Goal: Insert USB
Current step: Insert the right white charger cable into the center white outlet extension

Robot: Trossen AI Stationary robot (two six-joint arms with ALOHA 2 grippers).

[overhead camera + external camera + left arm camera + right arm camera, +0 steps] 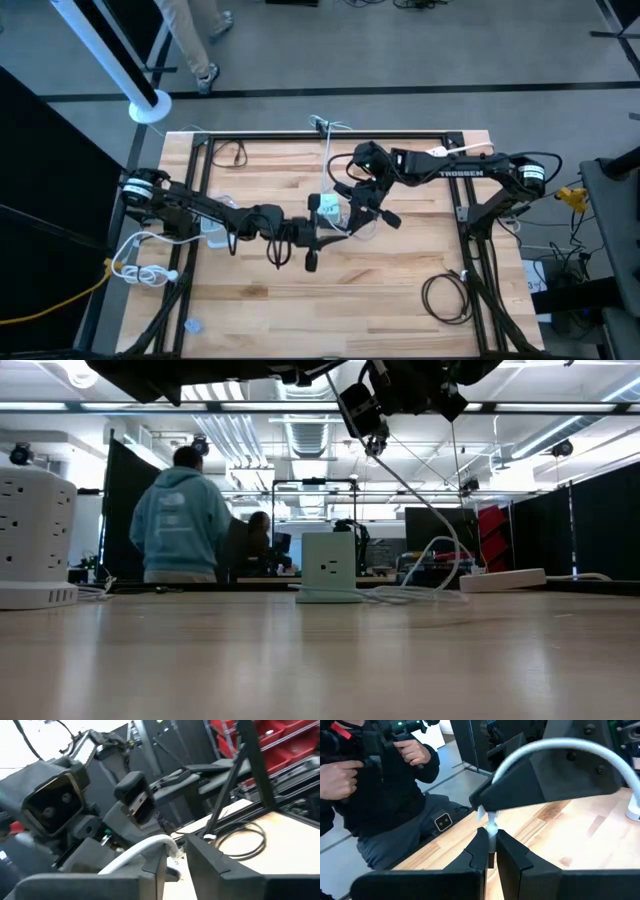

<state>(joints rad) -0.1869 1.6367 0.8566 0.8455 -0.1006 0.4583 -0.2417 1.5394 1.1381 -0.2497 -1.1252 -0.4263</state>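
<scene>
A white USB cable [555,747] ends in a small plug [491,829], held above the middle of the table. Both grippers meet at that plug. My right gripper [490,851] is shut on it, and closing on it is my left gripper [176,866], which shows as a dark wedge [520,790] in the right wrist view. From there the cable hangs slack down to the table [420,510]. A white charging block [328,565] stands upright on the wood just below the grippers [328,207]. My left gripper is closing on the cable's end right behind the plug [173,851] between its two fingers, coming in level from the table's left. The cable arcs back over one finger, lifted clear of the table. My right gripper pinches the plug's other end [491,834] between its two fingertips, only at their free ends. The fingers come from the table's right, slanting slightly down. The plug sticks out past the fingertips toward the left gripper, clear of the table.
A round white power tower [35,540] stands at the left and a flat white strip [500,578] at the right. A black cable coil [447,297] lies near the right front. A person crouches beyond the table edge [380,790]; another stands in the room [185,520].
</scene>
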